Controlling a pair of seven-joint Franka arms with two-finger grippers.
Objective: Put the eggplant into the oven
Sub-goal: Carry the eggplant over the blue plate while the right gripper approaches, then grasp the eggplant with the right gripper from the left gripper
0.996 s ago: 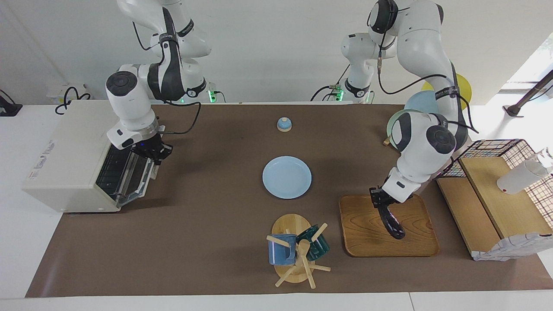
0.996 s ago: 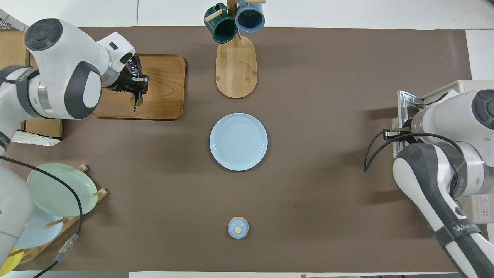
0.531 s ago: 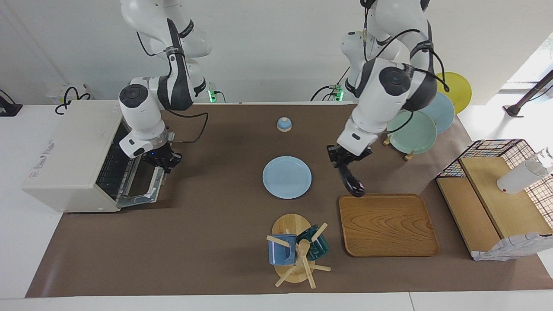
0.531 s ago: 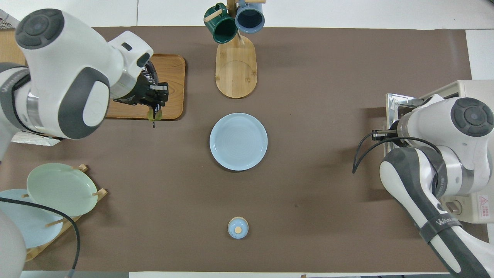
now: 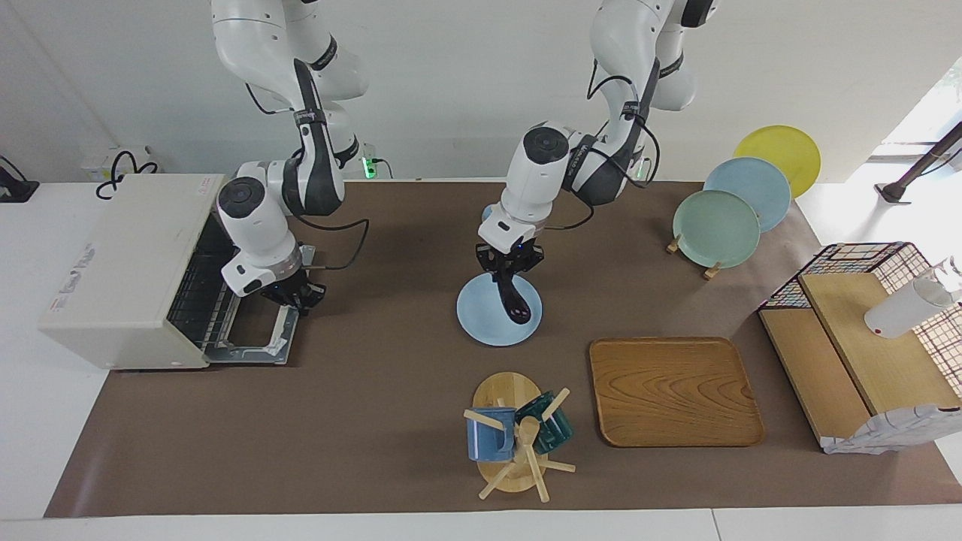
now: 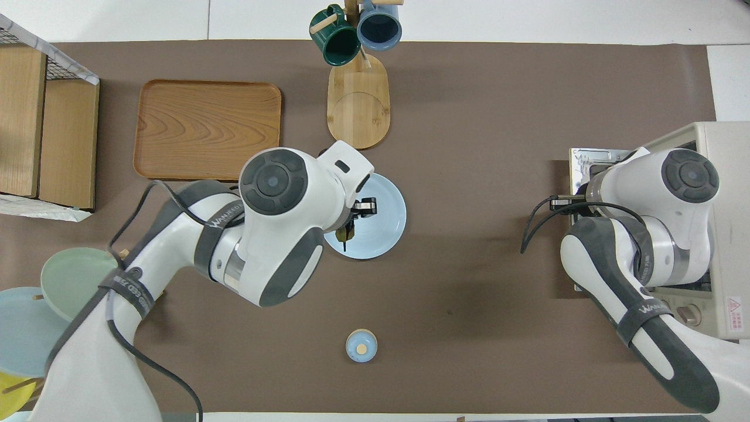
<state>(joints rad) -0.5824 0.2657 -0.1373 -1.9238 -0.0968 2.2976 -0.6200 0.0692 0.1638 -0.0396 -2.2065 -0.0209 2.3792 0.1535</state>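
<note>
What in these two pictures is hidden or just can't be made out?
- Overhead view: the left arm covers most of the slender dark purple eggplant; only its green stem end shows.
- Overhead view: the right gripper is hidden under its own arm.
- Both views: the inside of the boxy off-white oven, deeper than the wire rack, is hidden by its walls.
- Neither view: whether the eggplant touches the round light blue plate.

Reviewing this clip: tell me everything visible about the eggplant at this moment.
The eggplant is slender, glossy and dark purple-black, with a green stem cap that shows in the overhead view. It is held nearly level, in the air over the pale blue plate at mid-table. The left tool is shut on its cap end; nothing else touches it.
</note>
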